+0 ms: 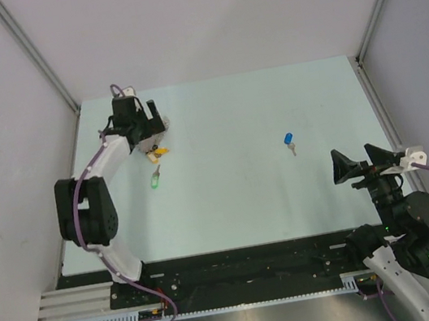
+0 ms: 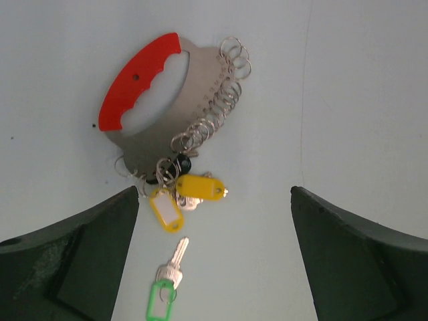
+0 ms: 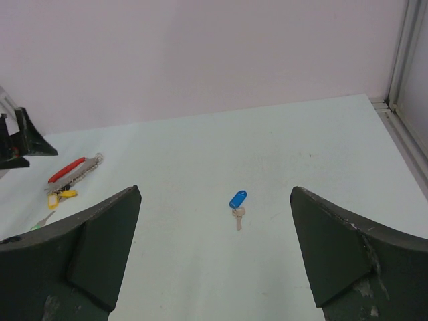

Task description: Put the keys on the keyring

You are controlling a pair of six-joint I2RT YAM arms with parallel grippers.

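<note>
Two tools recorded spread wide, nothing grasped. Left tool (image 2: 214, 197) positioned over keyring (image 2: 155, 110) at far left of table (image 1: 239, 206). Green key (image 2: 166, 284) laid just beside keyring, apart. Blue key (image 3: 237, 203) laid mid-table, ahead of right tool (image 3: 214, 194).

No lettering, number or brand mark is legible in any view; the white paper insert of the yellow tag (image 2: 165, 209) hanging from the keyring (image 2: 184, 93) carries no readable writing.
</note>
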